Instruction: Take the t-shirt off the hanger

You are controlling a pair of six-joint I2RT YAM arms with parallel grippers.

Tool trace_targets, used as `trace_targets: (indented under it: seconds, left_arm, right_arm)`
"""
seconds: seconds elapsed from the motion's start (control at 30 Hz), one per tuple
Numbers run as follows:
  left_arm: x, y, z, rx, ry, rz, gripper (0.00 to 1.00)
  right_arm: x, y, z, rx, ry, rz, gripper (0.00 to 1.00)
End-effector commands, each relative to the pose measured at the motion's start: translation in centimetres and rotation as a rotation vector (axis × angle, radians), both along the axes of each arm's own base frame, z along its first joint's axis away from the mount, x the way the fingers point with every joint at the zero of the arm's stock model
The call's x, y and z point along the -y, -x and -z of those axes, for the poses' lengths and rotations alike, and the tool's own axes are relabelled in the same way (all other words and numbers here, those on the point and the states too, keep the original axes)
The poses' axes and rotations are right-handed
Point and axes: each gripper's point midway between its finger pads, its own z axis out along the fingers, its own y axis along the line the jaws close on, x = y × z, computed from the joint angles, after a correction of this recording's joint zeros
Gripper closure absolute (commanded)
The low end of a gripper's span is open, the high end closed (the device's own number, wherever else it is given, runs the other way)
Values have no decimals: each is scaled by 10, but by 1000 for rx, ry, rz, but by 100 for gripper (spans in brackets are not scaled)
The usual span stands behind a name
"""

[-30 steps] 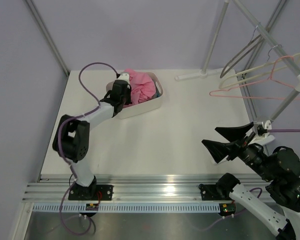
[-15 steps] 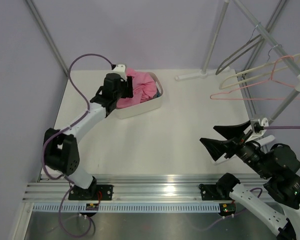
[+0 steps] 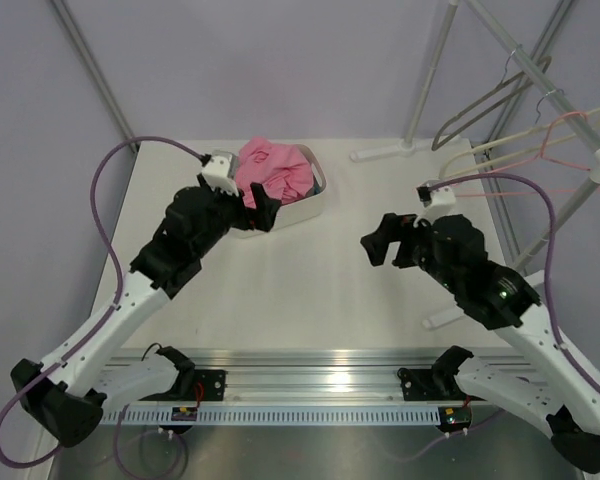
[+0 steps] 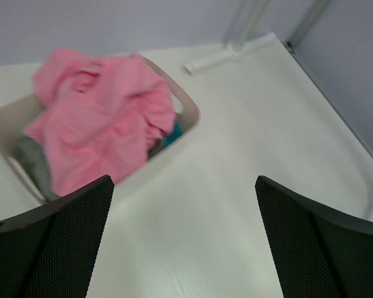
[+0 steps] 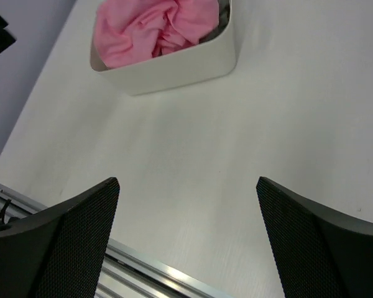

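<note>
Top external view: the t-shirt (image 3: 272, 170) lies crumpled in a white tub (image 3: 298, 211) at the far left of the surface (image 3: 320, 290). It is piled above the tub's rim and is fully clear of the hanger (image 3: 475, 104). The hanger hangs bare from the rack rail (image 3: 540, 85) at the far right, beside a cream hanger (image 3: 520, 148) and a thin pink wire hanger (image 3: 500, 186).

Step in hand: judged from this layout, the removal itself is done, with garment and hanger well apart and nothing linking them. The next move would call only for drawing both arms away without snagging the fabric or knocking the tub.

Left tool (image 3: 260, 208): high above the surface, on the near side of the tub and well away from the t-shirt. The left wrist view shows its fingers spread wide with nothing between them, and the shirt sits ahead and to the left.

Right tool (image 3: 378, 243): over bare surface between tub and rack, apart from both. The right wrist view shows it likewise spread wide and empty, with the tub ahead of it.
</note>
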Motion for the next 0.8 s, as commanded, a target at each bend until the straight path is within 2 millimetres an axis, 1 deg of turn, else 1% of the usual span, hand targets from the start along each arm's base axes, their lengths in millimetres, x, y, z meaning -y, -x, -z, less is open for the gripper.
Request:
trace_targets:
  seconds: [0.0, 0.03, 0.07, 0.1, 0.13, 0.17, 0.2, 0.27, 0.3, 0.33, 0.37, 0.4, 0.47, 0.5, 0.57, 0.6, 0.7, 0.77]
  left_arm:
    - [28, 41, 25, -60, 4, 92, 1]
    - [30, 49, 27, -55, 16, 111, 1]
    - [29, 66, 31, -41, 30, 138, 1]
    - [26, 73, 29, -22, 52, 144, 1]
    - [24, 80, 31, -13, 63, 155, 1]
    - [18, 91, 36, -1, 81, 167, 1]
    - [17, 98, 37, 5, 91, 191, 1]
    - [15, 112, 43, 12, 119, 226, 1]
    - [18, 116, 44, 13, 131, 250, 1]
    - [23, 124, 46, 10, 140, 300, 1]
    - [25, 129, 47, 4, 146, 316, 1]
    - [25, 130, 51, -3, 141, 319, 1]
    - [23, 131, 57, -12, 130, 310, 1]
    - [16, 126, 58, -9, 123, 261, 1]
    - [13, 125, 58, -6, 125, 242, 1]
    - [13, 126, 57, -4, 130, 248, 1]
    - [15, 129, 57, -5, 137, 266, 1]
    - [15, 130, 57, -1, 137, 273, 1]
  right_arm:
    - [-15, -9, 8, -59, -54, 22, 0]
    - [-16, -9, 15, -73, -59, 25, 1]
    - [-15, -10, 17, -72, -62, 40, 0]
    - [-16, -9, 17, -70, -74, 43, 1]
    - [-16, -5, 19, -72, -83, 28, 0]
    - [-17, -1, 20, -72, -91, 10, 1]
    - [-19, 6, 23, -73, -98, -18, 1]
    - [-17, 11, 26, -71, -99, -36, 0]
    - [-15, 16, 29, -56, -95, -52, 1]
    - [-13, 17, 30, -45, -89, -57, 0]
    - [-10, 19, 30, -33, -89, -57, 1]
    - [-7, 23, 28, -7, -95, -66, 0]
    - [-11, 30, 23, 31, -117, -123, 1]
    - [-10, 35, 23, 44, -132, -136, 1]
    - [-6, 37, 21, 65, -146, -125, 0]
    - [-2, 35, 23, 68, -141, -104, 0]
    - [2, 32, 22, 83, -134, -78, 1]
    - [1, 31, 22, 91, -132, -83, 0]
